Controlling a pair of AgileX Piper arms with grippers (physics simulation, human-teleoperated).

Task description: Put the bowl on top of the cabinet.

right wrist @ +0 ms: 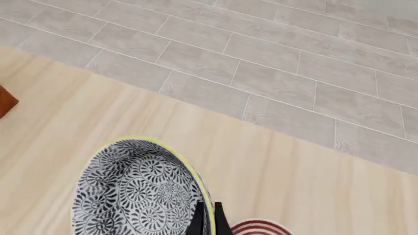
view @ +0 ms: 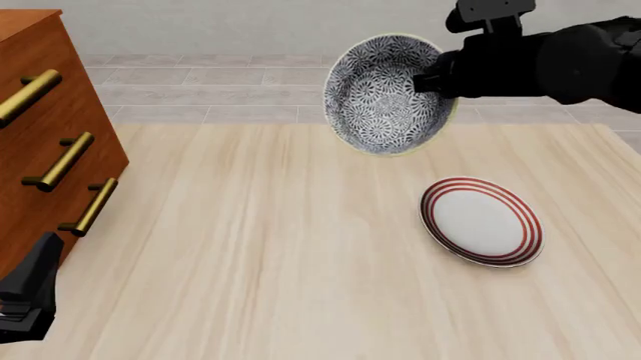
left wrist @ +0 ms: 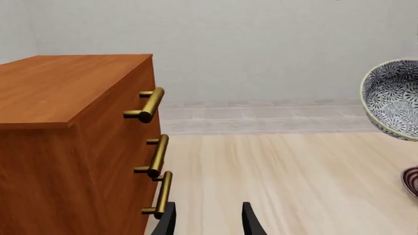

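Your right gripper [right wrist: 206, 218] jaws clamp bowl [view: 389, 94] rim, bowl tilted, airborne above tabletop [view: 281, 247]; cabinet [view: 40, 135] far left; your left gripper [left wrist: 207, 220] jaws parted.

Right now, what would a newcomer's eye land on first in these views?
The blue-patterned bowl, tipped on its side in mid-air and pinched at the rim by the right gripper. Then the big reddish cabinet at the table's left edge, and the red-ringed plate lying below the bowl.
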